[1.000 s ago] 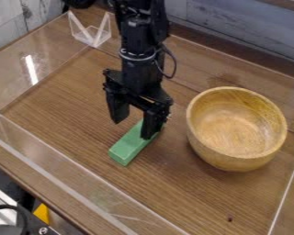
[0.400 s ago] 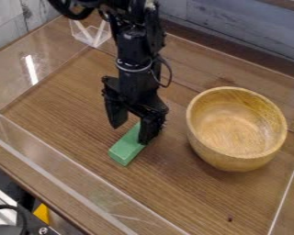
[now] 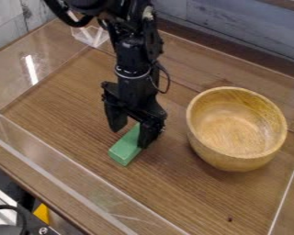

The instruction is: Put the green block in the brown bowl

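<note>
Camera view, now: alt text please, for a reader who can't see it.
A black robot gripper, jaws open, is low over a green block on a wooden table. A round, light-brown bowl sits to the block's right in the picture, with nothing inside.

No lettering, number, brand or sign can be read anywhere in the camera view. Nothing legible stands on any surface, from twelve o'clock right round the dial.
</note>
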Robot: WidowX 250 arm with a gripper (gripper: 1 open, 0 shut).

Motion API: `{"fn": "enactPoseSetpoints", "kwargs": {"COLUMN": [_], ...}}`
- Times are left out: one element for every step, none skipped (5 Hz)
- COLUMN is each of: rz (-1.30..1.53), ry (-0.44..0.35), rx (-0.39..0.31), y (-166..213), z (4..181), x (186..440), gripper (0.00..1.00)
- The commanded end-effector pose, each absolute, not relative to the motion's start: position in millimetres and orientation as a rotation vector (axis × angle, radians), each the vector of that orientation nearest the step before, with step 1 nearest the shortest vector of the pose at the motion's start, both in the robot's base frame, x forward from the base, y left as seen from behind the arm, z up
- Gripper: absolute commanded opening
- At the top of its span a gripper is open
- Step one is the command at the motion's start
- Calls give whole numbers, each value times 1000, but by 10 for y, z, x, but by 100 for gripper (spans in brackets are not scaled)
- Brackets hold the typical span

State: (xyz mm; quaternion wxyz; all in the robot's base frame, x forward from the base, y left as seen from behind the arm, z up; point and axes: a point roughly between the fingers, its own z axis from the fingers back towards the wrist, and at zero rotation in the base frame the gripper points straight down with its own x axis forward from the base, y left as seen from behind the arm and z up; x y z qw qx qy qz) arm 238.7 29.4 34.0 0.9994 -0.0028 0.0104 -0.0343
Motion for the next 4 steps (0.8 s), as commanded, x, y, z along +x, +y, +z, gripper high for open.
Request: {"fn": "enactPoseSetpoints", "kwargs": {"rz": [-68, -63, -58, -52], "ry": [-6, -10, -13, -15], "rx": [2, 3, 2, 0], "y": [313, 304, 293, 282], "z": [351, 319, 294, 273], "x": [2428, 2430, 2431, 2430], "gripper": [100, 100, 100, 0]}}
